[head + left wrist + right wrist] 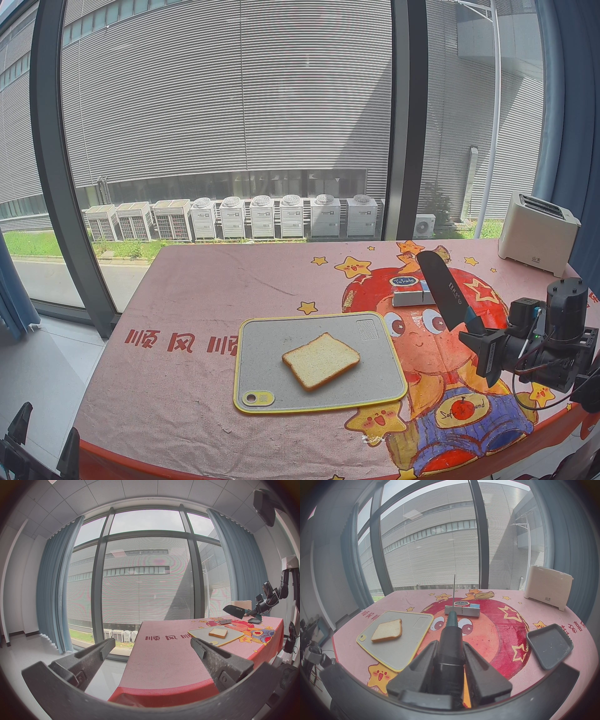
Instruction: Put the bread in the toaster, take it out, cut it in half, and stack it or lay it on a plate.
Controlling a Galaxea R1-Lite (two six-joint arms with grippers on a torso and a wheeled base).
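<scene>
One slice of bread (pixel 321 360) (pixel 218 632) (pixel 387 630) lies flat on the grey cutting board (pixel 275 350) (pixel 403 645) with a yellow rim, at the table's middle. My right gripper (pixel 490 350) (pixel 451 655) is shut on the handle of a black knife (pixel 445 289) (pixel 453 594) (pixel 235 610), held above the table to the right of the board, blade pointing up and away. The beige toaster (pixel 537 232) (pixel 548 587) stands at the far right corner. A dark plate (pixel 550 645) sits near the right edge. My left gripper (pixel 150 650) hangs open off the table's left side, nothing between its fingers.
A small grey knife holder (pixel 411 294) (pixel 462 609) rests on the tablecloth beyond the board. Bare cloth stretches left of the board (pixel 175 375). Large windows stand right behind the table's far edge.
</scene>
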